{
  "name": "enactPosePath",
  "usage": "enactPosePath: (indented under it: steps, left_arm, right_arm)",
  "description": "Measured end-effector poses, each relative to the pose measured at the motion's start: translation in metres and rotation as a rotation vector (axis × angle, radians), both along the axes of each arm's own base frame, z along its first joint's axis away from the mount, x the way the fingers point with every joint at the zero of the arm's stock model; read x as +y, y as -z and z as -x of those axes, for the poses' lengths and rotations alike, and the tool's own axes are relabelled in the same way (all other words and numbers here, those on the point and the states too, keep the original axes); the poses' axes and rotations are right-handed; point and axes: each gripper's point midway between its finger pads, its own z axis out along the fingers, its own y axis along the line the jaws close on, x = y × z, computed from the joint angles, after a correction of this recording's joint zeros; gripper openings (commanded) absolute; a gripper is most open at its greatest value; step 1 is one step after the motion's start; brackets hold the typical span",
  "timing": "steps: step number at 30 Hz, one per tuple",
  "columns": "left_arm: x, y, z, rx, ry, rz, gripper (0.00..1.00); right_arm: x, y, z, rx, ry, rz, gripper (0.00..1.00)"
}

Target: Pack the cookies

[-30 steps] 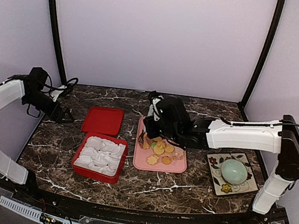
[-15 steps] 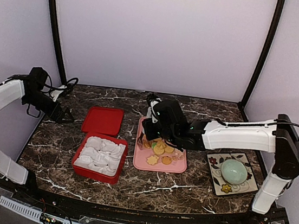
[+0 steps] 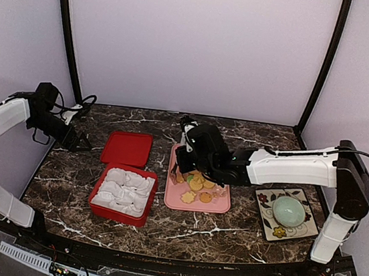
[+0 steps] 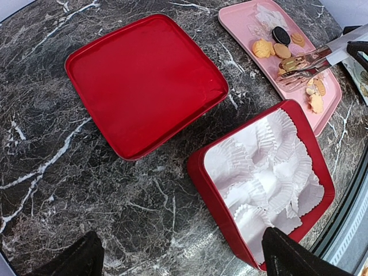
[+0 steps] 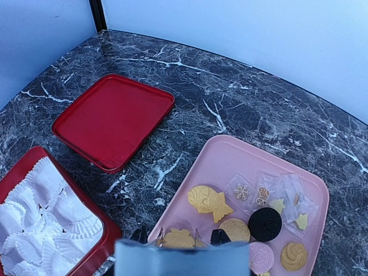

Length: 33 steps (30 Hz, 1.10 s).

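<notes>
Several cookies lie on a pink tray: a golden fish, a black round, a pink round and golden rounds. My right gripper is shut on metal tongs. The tong tips stand on either side of a golden flower cookie at the tray's near left edge. In the top view my right gripper is over the tray's left side. My left gripper is open and empty, off to the left.
A red box lined with white paper cups stands left of the tray. Its red lid lies behind it. A pale green bowl sits on a patterned plate at the right.
My right gripper with the tongs has shifted slightly left over the tray. The left arm has not moved.
</notes>
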Motion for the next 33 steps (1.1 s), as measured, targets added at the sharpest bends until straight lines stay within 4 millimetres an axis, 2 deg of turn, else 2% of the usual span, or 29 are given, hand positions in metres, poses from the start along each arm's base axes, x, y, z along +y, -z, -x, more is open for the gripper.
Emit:
enactPosePath:
  steps: [5, 8, 14, 19, 24, 26, 28, 33]
  left_arm:
    - [0.000, -0.002, 0.001, -0.008, 0.001, 0.000, 0.99]
    - [0.000, -0.002, 0.001, -0.008, 0.000, 0.000, 0.99]
    - [0.004, 0.000, 0.000, -0.006, -0.012, -0.022, 0.99]
    - [0.010, 0.005, -0.003, 0.004, -0.037, -0.054, 0.99]
    - [0.019, 0.033, -0.003, 0.040, -0.064, -0.098, 0.99]
    - [0.021, 0.047, -0.001, 0.060, -0.068, -0.110, 0.99]
    - [0.022, 0.062, 0.004, 0.086, -0.070, -0.117, 0.96]
    - [0.022, 0.098, 0.014, 0.132, -0.070, -0.121, 0.93]
  right_arm:
    - [0.002, -0.003, 0.003, -0.003, -0.008, 0.015, 0.06]
    - [0.010, -0.015, 0.009, -0.020, -0.025, 0.023, 0.06]
    - [0.045, -0.064, 0.035, -0.092, -0.107, -0.022, 0.05]
    - [0.075, -0.107, 0.067, -0.144, -0.189, -0.091, 0.05]
    - [0.105, -0.136, 0.088, -0.165, -0.263, -0.164, 0.05]
    - [0.121, -0.138, 0.090, -0.167, -0.283, -0.183, 0.04]
    - [0.136, -0.130, 0.088, -0.164, -0.294, -0.183, 0.04]
    - [0.167, -0.076, 0.082, -0.127, -0.313, -0.114, 0.04]
